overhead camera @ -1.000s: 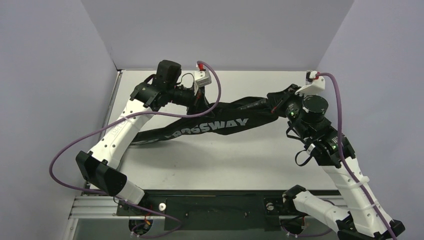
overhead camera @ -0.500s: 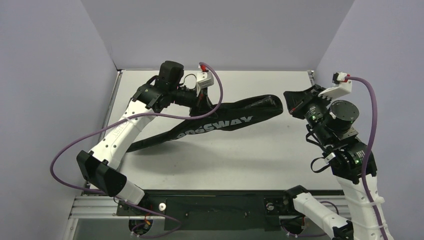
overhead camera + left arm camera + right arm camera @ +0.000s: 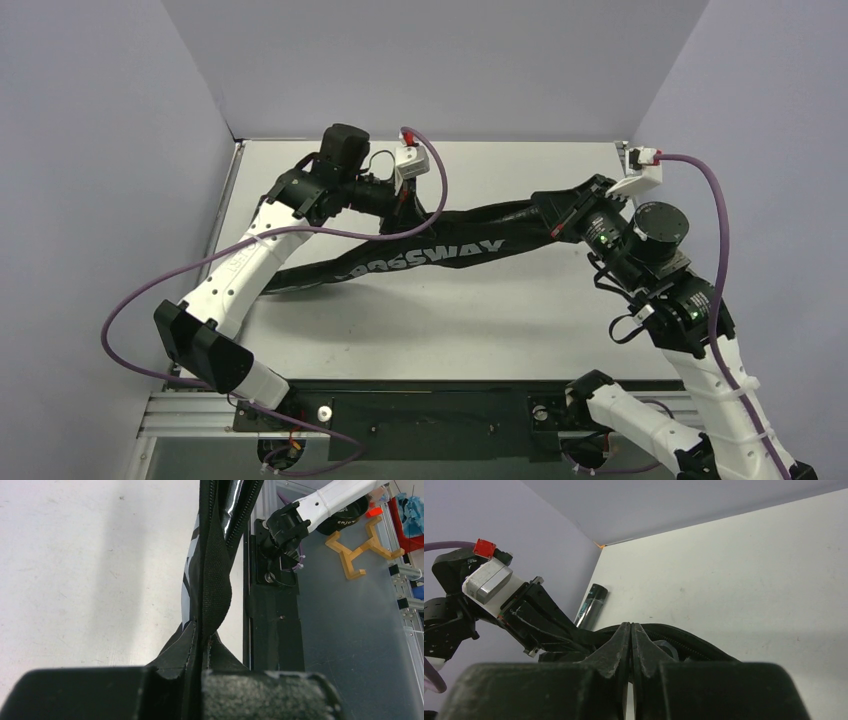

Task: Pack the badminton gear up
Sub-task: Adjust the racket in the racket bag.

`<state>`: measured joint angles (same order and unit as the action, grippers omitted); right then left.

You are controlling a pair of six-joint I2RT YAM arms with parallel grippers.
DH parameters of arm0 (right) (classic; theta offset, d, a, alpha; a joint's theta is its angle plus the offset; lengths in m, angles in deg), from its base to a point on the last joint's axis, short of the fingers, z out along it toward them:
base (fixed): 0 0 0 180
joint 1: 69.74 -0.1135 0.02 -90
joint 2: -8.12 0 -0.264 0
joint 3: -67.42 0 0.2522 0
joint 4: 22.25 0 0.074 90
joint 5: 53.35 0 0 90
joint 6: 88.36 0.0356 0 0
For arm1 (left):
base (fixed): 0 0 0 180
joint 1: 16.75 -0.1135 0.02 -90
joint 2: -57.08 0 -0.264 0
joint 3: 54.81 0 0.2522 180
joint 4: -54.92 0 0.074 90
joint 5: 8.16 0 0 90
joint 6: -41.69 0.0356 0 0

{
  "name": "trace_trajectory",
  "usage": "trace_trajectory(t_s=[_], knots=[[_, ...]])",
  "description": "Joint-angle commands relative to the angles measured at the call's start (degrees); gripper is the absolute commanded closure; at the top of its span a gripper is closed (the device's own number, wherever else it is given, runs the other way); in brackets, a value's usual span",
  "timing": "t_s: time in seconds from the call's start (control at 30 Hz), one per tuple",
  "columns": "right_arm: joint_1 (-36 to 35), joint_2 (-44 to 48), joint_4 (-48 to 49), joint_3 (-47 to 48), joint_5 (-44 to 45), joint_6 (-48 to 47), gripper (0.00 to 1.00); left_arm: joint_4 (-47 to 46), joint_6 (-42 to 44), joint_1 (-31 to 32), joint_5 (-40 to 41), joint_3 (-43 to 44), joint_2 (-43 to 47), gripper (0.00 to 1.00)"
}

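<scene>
The black racket bag (image 3: 430,255) with white "CROSSWAY" print is held up slantwise above the table, narrow end at the near left, wide end at the far right. My left gripper (image 3: 403,203) is shut on the bag's upper edge and strap (image 3: 215,580), holding it well above the table. My right gripper (image 3: 553,212) is at the bag's wide end, jaws shut tip to tip (image 3: 630,627) against the zip edge (image 3: 689,647). Nothing shows between them. A black tube with teal print (image 3: 591,605) lies on the table by the left wall, behind the left gripper (image 3: 531,615).
Grey walls close in the white table (image 3: 480,320) on the left, back and right. A black rail (image 3: 430,410) with both arm bases runs along the near edge. Purple cables (image 3: 150,300) loop off each wrist. An orange bracket (image 3: 361,550) lies beyond the table edge.
The right arm swung away to the right, off the bag, then came back to its wide end. The bag's wide end shifted with it. The left gripper kept its hold.
</scene>
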<state>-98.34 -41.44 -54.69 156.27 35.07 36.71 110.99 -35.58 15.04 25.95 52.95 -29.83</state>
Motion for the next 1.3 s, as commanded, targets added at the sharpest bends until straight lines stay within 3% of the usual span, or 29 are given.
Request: trace_trajectory(t_s=[0.0, 0.4, 0.67, 0.9, 1.27], knots=[[-1.5, 1.3, 0.9, -4.8, -1.8, 3.7, 1.0, -5.8, -1.3, 0.3, -3.2, 1.5, 2.0, 1.0], [-5.9, 1.8, 4.5, -15.3, 2.4, 10.1, 1.0, -6.6, -2.3, 1.0, -3.4, 2.8, 1.0, 1.0], [1.3, 2.9, -7.7, -5.0, 7.9, 1.6, 1.0, -5.8, -1.6, 1.0, -3.3, 1.8, 1.6, 1.0], [2.0, 3.1, -6.4, 2.5, 6.1, -1.0, 1.0, -5.7, -1.6, 1.0, -3.0, 1.1, 1.7, 1.0], [2.0, -0.4, -3.1, 1.2, 6.8, -2.2, 1.0, -5.5, -1.5, 1.0, -3.5, 0.8, 1.9, 1.0]])
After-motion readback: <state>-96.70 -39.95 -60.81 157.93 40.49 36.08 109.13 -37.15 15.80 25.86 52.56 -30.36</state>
